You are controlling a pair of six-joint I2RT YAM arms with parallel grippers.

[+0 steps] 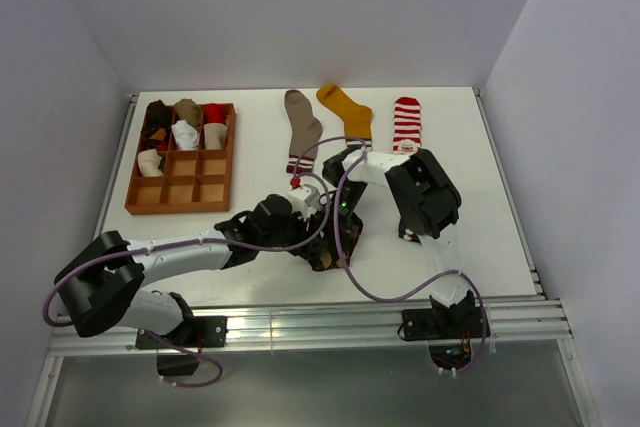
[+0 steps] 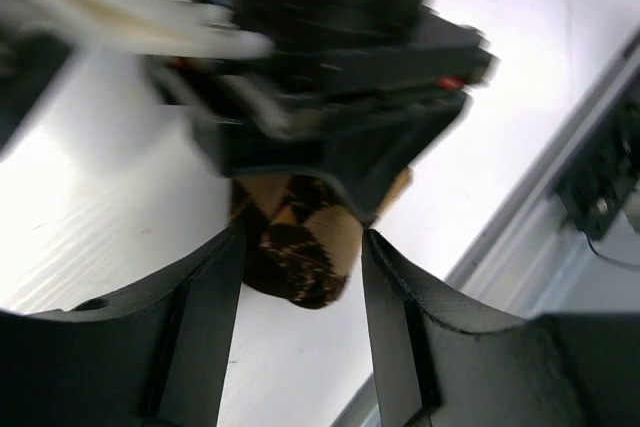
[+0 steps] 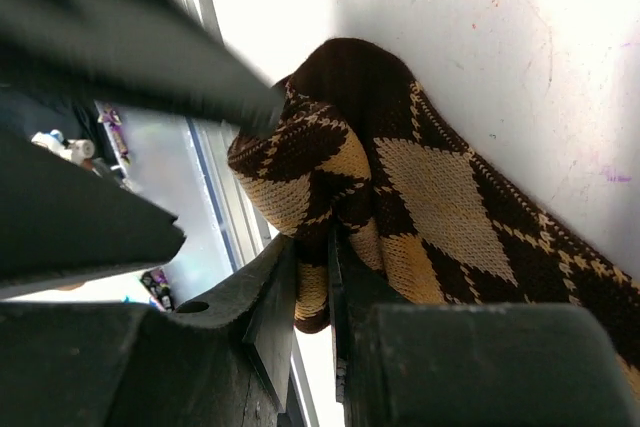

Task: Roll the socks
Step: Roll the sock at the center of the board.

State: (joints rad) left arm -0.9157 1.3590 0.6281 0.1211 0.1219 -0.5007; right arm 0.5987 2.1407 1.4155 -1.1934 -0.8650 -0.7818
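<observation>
– R gripper (image 3: pixel 312 282): jaws nearly together, clamped on a fold of the brown argyle sock (image 3: pixel 430 187). L gripper (image 2: pixel 300 237): jaws apart, both fingers still short of the bunched end, above it. Looks loose, not touching it.
– Sock location?
– Front-centre of table (image 1: pixel 480 237), under both wrists. One end bunched up, leg lying flat. Three more lie flat at the back: taupe sock (image 1: pixel 302 127), mustard sock (image 1: pixel 345 107), red-white striped sock (image 1: pixel 405 125). Wooden tray (image 1: pixel 135 197) sits far left, with bundled socks in its far compartments.
– Handling?
– Est.: light, soft knit, no stiffness. Sags wherever unsupported, and a roll prob. springs open if let go. Not fragile. Knit should grip the pads OK, but the table looks smooth, so it may slide instead of turning.
– Grip pt?
– Rec.: across the full thickness of the bunched end, near mid-width. Avoid a single outer layer, since that prob. just peels off. Other gripper pins the free leg flat.
</observation>
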